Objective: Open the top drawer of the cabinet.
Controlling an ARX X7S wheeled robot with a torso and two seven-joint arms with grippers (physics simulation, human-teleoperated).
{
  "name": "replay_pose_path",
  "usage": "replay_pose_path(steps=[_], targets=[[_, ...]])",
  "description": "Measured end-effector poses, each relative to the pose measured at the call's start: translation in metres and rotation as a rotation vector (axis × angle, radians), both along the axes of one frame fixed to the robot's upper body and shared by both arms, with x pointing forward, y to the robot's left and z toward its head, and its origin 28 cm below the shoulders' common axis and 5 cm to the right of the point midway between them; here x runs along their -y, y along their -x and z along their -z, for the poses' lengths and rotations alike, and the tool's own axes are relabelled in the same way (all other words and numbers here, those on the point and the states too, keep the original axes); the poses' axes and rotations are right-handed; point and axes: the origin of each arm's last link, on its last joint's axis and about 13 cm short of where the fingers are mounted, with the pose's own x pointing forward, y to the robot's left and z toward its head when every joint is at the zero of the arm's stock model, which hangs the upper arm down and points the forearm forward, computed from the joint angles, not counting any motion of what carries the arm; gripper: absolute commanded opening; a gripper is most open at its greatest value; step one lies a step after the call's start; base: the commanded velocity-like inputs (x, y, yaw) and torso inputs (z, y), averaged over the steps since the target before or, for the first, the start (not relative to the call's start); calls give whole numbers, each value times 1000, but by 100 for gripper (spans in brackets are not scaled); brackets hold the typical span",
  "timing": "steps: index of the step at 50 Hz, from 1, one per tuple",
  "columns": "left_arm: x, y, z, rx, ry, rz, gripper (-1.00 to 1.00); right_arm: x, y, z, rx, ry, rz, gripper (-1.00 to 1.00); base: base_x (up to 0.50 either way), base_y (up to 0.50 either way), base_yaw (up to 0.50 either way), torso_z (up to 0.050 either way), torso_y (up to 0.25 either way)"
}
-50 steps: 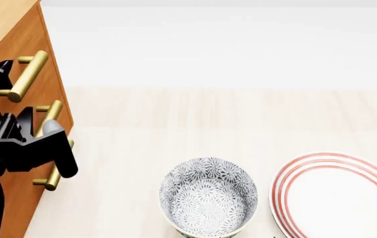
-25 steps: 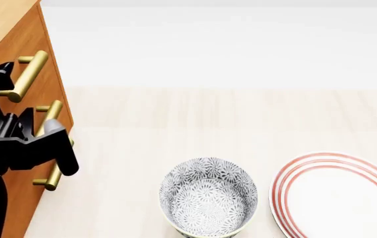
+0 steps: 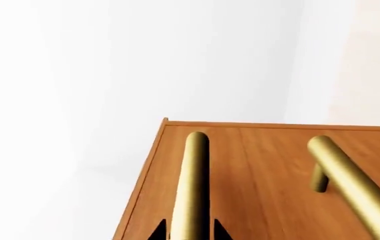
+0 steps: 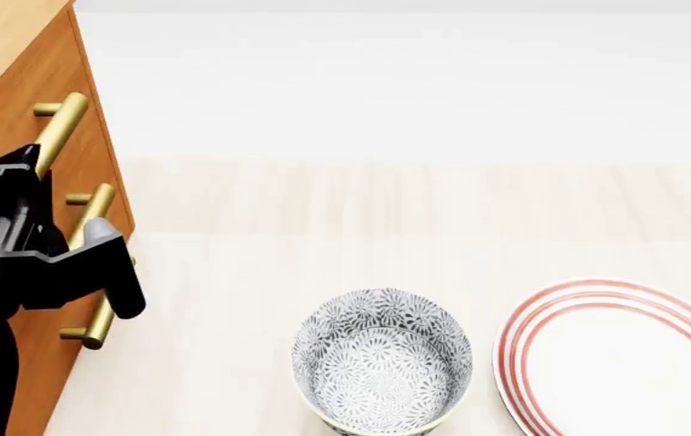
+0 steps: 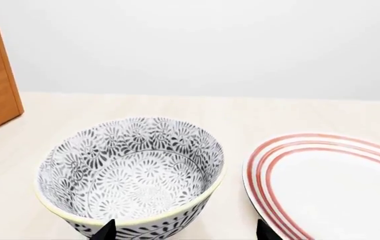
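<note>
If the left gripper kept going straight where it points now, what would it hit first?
Probably the top drawer's handle, which runs between the left gripper's fingers; behind it, the drawer front. Depth is unclear.

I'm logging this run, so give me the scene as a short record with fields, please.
cabinet: orange-brown wood-grain cabinet, at the left of the head view
top drawer: flush with the front, brass bar handle
left gripper, jaws either side of the top handle; contact unclear
right gripper, open, facing the bowl
bowl: black-and-white floral bowl, empty
plate: white plate with red rings, beside the bowl
</note>
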Motion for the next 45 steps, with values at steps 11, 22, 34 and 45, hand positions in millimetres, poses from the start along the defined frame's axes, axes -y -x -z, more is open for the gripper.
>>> replay_pose_path(steps=[11, 22, 34, 45], targets=[[0, 0, 0, 11, -17, -2, -100, 0, 0, 1, -6, 1, 2, 100, 3, 0, -1, 0, 0], [10, -3, -1, 9, -37, 22, -100, 1, -1, 0, -9, 1, 4, 100, 6, 0, -5, 0, 0], [34, -7, -2, 4, -51, 95, -100, 0, 0, 1, -15, 5, -5, 100, 6, 0, -4, 0, 0], [56, -9, -4, -2, -52, 146, -100, 0, 1, 2, -20, 7, -17, 100, 4, 0, -3, 0, 0]])
